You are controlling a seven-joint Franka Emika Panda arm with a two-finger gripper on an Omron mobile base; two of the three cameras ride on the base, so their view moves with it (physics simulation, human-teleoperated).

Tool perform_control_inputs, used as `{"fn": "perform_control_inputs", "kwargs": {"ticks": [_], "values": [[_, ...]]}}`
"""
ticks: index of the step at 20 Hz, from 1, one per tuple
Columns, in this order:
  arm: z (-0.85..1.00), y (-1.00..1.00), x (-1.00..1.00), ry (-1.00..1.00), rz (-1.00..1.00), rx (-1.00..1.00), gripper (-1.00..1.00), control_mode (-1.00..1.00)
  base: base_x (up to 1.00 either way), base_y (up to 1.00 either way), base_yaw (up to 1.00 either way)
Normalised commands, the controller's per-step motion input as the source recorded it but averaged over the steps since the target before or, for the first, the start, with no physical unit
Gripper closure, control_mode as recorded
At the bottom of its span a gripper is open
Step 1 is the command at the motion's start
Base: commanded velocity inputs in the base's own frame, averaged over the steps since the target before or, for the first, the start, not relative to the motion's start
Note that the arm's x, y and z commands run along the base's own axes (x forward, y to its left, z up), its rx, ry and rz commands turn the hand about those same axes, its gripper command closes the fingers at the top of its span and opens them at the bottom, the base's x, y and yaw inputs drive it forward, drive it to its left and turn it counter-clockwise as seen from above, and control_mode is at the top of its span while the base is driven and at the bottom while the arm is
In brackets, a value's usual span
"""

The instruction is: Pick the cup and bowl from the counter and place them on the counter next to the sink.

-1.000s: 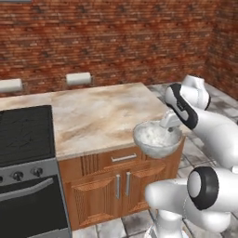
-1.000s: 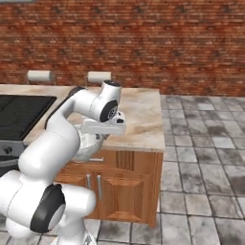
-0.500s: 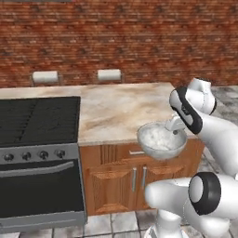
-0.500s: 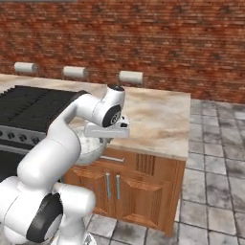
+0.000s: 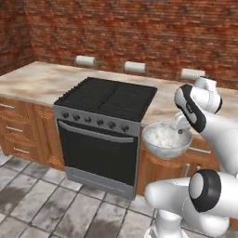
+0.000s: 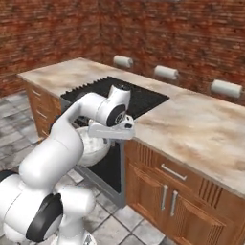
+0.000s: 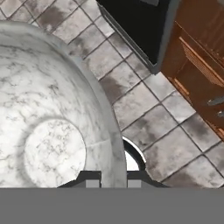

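My gripper [image 7: 113, 181] is shut on the rim of the bowl [image 7: 52, 122], one finger inside the wall and one outside. The wide, pale, mottled bowl [image 5: 165, 139] hangs in the air at about counter height, just off the front edge by the stove's right corner, with the tiled floor below it. From the right base view the bowl [image 6: 91, 146] shows under my forearm, left of the hand. The beige marbled counter [image 5: 32, 81] runs on both sides of the stove, and its long right stretch [image 6: 201, 129] lies beside my arm. The cup and the sink are out of view.
A black stove [image 5: 109, 95] with an oven door sits in the counter run, also seen behind my arm as the stove [image 6: 139, 98]. Three white stool backs [image 5: 85, 61] [image 5: 135, 67] [image 5: 191, 74] line the counter's far edge. Brown cabinets [image 6: 167, 191] stand under the counter.
The whole picture has shifted as the base moved, so the stove and the counter beyond it have come into view. The bowl stays gripped in the same place relative to the arm.
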Motion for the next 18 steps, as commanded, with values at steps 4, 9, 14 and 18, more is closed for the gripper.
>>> {"fn": "perform_control_inputs", "kwargs": {"ticks": [4,9,14,18], "values": [[0.0,0.0,0.0,0.0,0.0,0.0,1.0,1.0,-0.01,0.22,0.94],[0.0,0.0,0.0,0.0,0.0,0.0,1.0,1.0,0.0,0.2,0.98],[0.0,0.0,0.0,0.0,0.0,0.0,1.0,1.0,0.0,0.2,1.0],[0.0,0.0,0.0,0.0,0.0,0.0,1.0,1.0,0.0,0.13,1.0]]}}
